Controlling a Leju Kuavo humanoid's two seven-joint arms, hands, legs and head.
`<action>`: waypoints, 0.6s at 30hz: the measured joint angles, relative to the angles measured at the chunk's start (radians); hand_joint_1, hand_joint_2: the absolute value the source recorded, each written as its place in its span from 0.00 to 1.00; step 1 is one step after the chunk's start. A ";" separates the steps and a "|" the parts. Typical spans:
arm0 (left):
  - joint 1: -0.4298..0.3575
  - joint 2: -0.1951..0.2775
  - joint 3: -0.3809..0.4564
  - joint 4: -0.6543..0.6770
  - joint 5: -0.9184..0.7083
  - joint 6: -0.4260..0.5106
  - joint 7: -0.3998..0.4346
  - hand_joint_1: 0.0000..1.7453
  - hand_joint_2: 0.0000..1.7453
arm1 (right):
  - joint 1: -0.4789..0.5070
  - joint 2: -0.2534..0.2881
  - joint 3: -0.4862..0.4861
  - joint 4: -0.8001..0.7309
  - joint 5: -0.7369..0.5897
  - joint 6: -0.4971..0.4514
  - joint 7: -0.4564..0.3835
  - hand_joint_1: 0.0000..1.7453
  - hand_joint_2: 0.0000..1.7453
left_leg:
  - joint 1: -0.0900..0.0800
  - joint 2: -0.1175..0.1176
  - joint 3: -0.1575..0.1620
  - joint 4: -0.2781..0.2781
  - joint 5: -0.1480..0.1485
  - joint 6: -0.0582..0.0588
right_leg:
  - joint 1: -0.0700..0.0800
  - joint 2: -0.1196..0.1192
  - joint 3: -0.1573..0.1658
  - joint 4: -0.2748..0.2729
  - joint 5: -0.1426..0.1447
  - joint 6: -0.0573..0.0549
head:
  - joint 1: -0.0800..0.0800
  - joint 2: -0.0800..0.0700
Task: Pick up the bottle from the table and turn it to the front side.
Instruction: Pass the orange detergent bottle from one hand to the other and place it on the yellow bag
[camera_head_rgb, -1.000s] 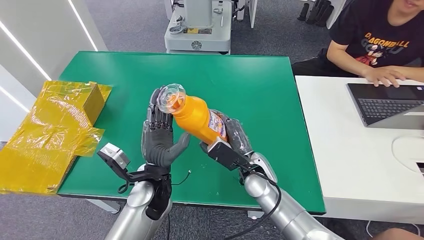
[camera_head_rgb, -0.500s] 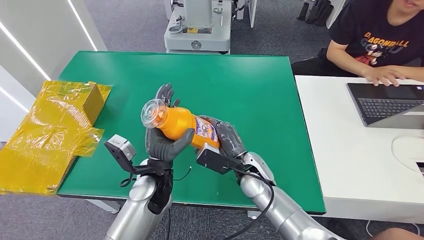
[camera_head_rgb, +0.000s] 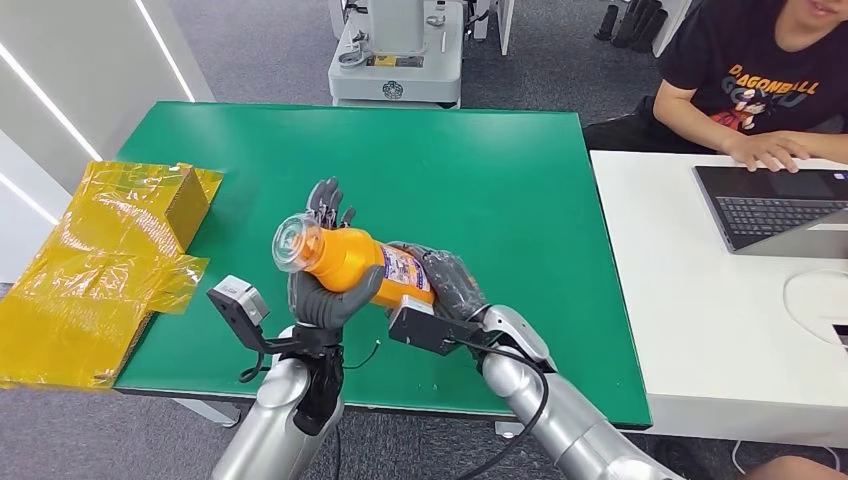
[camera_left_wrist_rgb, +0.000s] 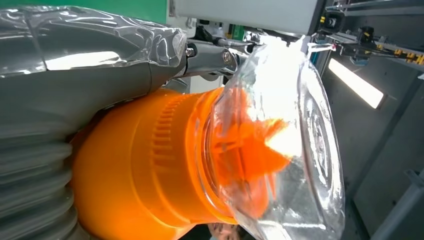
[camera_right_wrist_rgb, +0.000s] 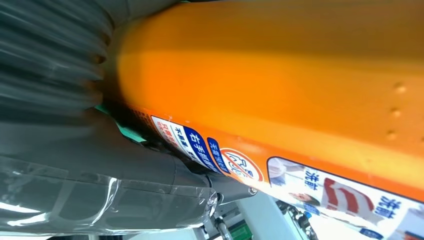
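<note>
In the head view, the orange bottle lies tilted in mid-air at lower centre of the frame above the green table, its clear cap toward the left; the left hand cups its neck end and the right hand grips its labelled base. In the left wrist view, the palm lies against the bottle's shoulder beside the cap. In the right wrist view, the hand lies along the bottle's label side.

A green table stands on a grey floor. A white desk with a laptop is beside it.
</note>
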 joint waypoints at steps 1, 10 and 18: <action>0.003 0.000 0.001 -0.001 -0.002 0.001 0.000 0.00 1.00 | 0.001 0.000 0.000 0.000 0.002 0.004 0.000 1.00 1.00 | 0.000 0.000 0.000 0.000 0.000 0.000 | 0.000 0.000 0.000 0.000 0.000 0.000 | 0.000 0.000; 0.018 0.000 0.004 -0.004 -0.012 0.000 0.000 1.00 1.00 | 0.002 -0.001 -0.004 0.000 0.014 0.014 0.001 1.00 1.00 | 0.000 0.000 0.000 0.000 0.000 0.000 | 0.000 0.000 0.000 0.000 0.000 0.000 | 0.000 0.000; 0.034 0.000 0.007 -0.011 -0.009 -0.019 0.000 1.00 1.00 | 0.019 -0.008 -0.009 -0.021 0.035 0.019 0.010 1.00 1.00 | 0.000 0.000 0.000 0.000 0.000 0.000 | 0.000 0.000 -0.001 0.000 0.000 0.000 | 0.000 0.000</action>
